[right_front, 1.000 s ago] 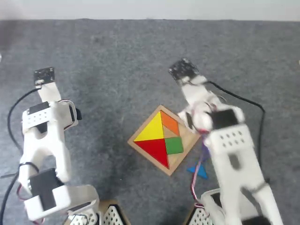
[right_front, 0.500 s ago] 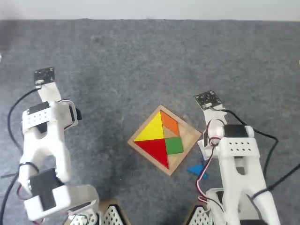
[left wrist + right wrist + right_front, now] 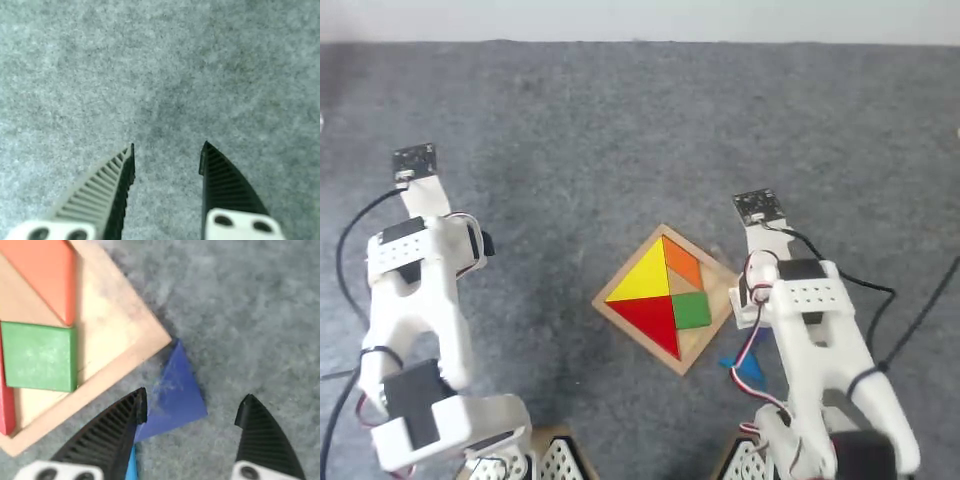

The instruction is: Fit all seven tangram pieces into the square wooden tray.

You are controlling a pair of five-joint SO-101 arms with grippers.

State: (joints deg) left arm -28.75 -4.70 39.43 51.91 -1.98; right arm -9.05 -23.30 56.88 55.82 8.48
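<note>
The square wooden tray (image 3: 712,324) lies turned like a diamond at the table's middle. It holds a yellow triangle (image 3: 645,280), an orange piece (image 3: 682,262), a red triangle (image 3: 650,318) and a green square (image 3: 692,310). My right arm (image 3: 800,300) stands at the tray's right corner. In the right wrist view my right gripper (image 3: 195,397) is open above a dark blue triangle (image 3: 175,390), which lies on the carpet against the tray's rim (image 3: 125,357). A light blue piece (image 3: 745,368) lies beside it. My left gripper (image 3: 168,146) hangs open over bare carpet.
Grey carpet (image 3: 570,130) covers the table, with free room behind and to the left of the tray. My left arm (image 3: 415,260) stands far left. Cables (image 3: 880,290) trail from the right arm. The arm bases (image 3: 560,460) sit at the near edge.
My right arm has drawn back from beyond the tray's far right side to its near right corner. The left arm and the tray's pieces have not moved.
</note>
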